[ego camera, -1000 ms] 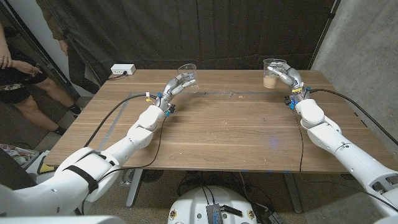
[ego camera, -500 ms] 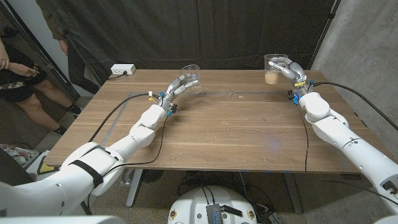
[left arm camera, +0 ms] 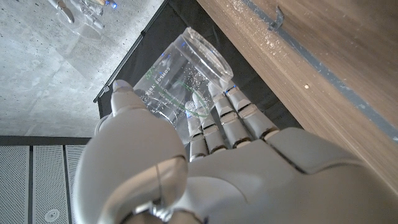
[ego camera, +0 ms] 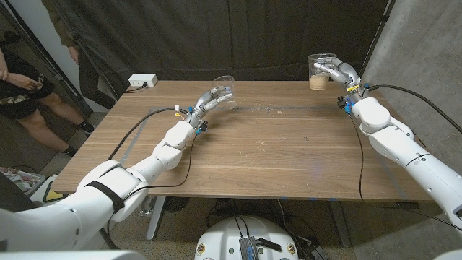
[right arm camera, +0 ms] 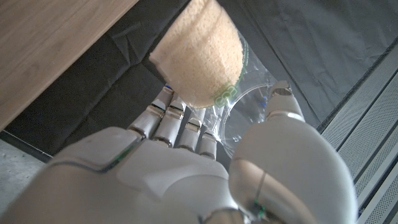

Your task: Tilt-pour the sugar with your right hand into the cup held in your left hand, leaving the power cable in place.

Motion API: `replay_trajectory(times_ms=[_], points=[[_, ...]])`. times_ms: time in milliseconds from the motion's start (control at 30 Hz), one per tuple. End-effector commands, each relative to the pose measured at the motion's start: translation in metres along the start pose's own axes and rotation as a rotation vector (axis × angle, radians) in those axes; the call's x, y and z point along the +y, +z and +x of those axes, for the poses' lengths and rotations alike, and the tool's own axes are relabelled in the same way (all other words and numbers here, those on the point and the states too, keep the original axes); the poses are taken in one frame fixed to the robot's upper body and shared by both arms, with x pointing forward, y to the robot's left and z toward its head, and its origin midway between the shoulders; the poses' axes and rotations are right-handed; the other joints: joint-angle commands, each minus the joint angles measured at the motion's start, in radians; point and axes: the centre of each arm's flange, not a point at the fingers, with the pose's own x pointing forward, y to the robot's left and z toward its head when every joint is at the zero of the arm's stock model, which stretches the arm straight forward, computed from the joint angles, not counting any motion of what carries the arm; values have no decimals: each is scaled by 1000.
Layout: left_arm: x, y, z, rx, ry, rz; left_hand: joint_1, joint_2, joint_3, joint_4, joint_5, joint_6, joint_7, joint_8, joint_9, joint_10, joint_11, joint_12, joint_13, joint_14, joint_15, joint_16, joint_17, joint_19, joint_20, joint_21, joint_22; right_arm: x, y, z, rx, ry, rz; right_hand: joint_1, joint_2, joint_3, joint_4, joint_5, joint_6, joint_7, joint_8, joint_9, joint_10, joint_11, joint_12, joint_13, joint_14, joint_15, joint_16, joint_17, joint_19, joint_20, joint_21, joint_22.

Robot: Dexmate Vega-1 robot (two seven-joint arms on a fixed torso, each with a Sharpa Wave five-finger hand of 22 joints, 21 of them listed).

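A clear cup with brown sugar (ego camera: pixel 320 71) in its bottom hangs above the table's far right corner, upright, gripped by my right hand (ego camera: pixel 339 73). The right wrist view shows that sugar cup (right arm camera: pixel 200 57) from below, with my right hand (right arm camera: pixel 186 168) wrapped around it. My left hand (ego camera: pixel 214 96) holds an empty clear cup (ego camera: pixel 225 87) at the far middle-left of the table, leaning slightly. Seen from the left wrist, the empty cup (left arm camera: pixel 177 78) sits between the fingers and thumb of my left hand (left arm camera: pixel 205 168).
A white power strip (ego camera: pixel 141 81) with its cable lies at the wooden table's (ego camera: pixel 260 155) far left corner. A few grains (ego camera: pixel 274 110) lie scattered along a tape line. A person's legs (ego camera: pixel 32 101) stand beside the table's left side.
My right hand has lifted the sugar cup straight up. My left hand has carried the empty cup a little to the right.
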Motion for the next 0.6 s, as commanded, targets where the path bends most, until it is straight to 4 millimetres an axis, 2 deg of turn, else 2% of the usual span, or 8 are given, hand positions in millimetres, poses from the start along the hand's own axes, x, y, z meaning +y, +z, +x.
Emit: replay_trajectory(times_ms=[33,67,100,600], points=[[-5,1,2,-2,-20,0,6,6,-11,2,-7,10,-2,7,2,9,3,5,3,9,-123,-2,6,1,-26,9,2,-11,33,6,2,39,-40,17,21,9,7,0,6,5,1,4,7,4,2,2,9,-170,0,5,7,-2,6,3],[-5,1,2,-2,-21,-1,6,6,-11,2,-8,11,-2,8,2,10,0,5,4,9,-124,-2,6,2,-27,9,2,-12,35,6,5,42,-43,16,20,8,8,-1,7,8,1,5,6,-1,1,4,9,-170,0,6,7,-1,6,3],[-6,1,2,-2,-24,-2,6,7,-12,2,-8,11,-2,8,2,11,1,6,4,10,-125,-2,6,2,-27,9,2,-13,37,7,4,51,-48,17,20,8,8,-1,7,7,1,5,7,7,2,5,10,-170,-1,7,7,0,6,3],[-16,1,4,-2,-59,-15,8,9,-17,5,-11,10,-2,9,3,10,0,6,9,11,-123,-7,12,1,-26,10,3,-16,70,19,26,136,-114,22,21,8,6,-4,10,10,0,6,7,4,-3,4,10,-170,0,16,3,8,5,2]])
